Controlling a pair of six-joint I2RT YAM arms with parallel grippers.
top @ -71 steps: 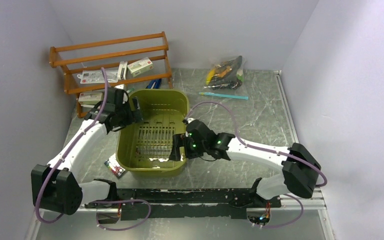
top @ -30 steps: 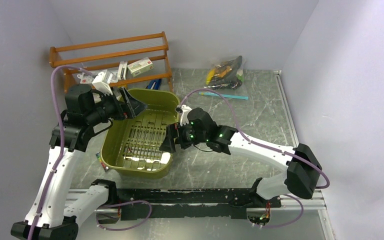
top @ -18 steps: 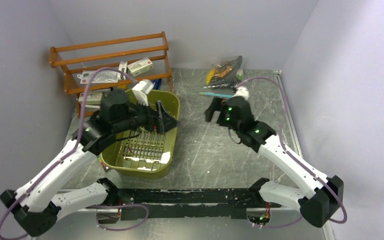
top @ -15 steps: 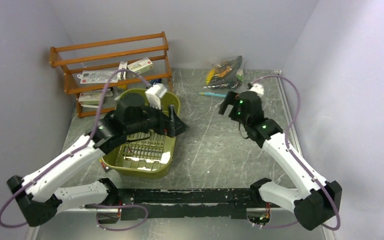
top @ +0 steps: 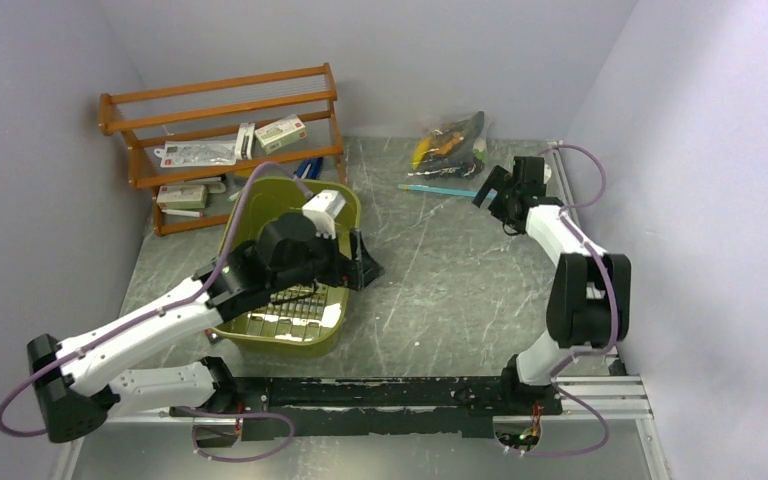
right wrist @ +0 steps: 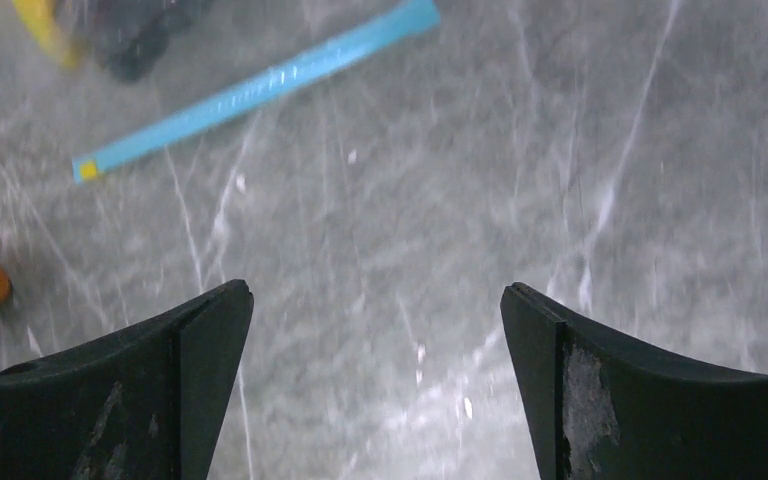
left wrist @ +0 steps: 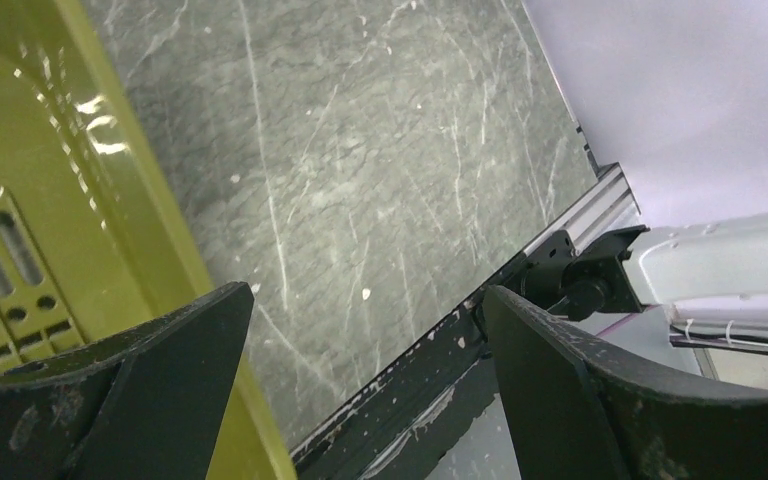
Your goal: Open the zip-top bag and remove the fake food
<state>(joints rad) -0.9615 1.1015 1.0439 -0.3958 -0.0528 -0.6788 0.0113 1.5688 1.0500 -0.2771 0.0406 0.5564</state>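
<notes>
The zip-top bag (top: 452, 142) lies at the back of the table, clear and crinkled, with its light blue zip strip (top: 447, 190) nearest me. Inside it the fake food shows as a yellow banana (top: 420, 151) and darker pieces. My right gripper (top: 490, 187) hovers just right of the strip, open and empty. In the right wrist view the zip strip (right wrist: 260, 88) and the banana (right wrist: 45, 30) sit up and left of the right gripper (right wrist: 375, 290). My left gripper (top: 365, 268) is open over the right rim of the green basket (top: 260, 335), far from the bag.
A wooden rack (top: 220, 100) with flat packets stands at the back left, behind the green basket. In the left wrist view the basket's rim (left wrist: 110, 170) is at the left and the right arm's base (left wrist: 700, 270) at the right, with the left gripper (left wrist: 368, 292) over the table.
My right arm has swung away from the basket to the back right, beside the bag's zip strip. The left arm has reached rightwards across the basket. Both grippers have stayed open.
</notes>
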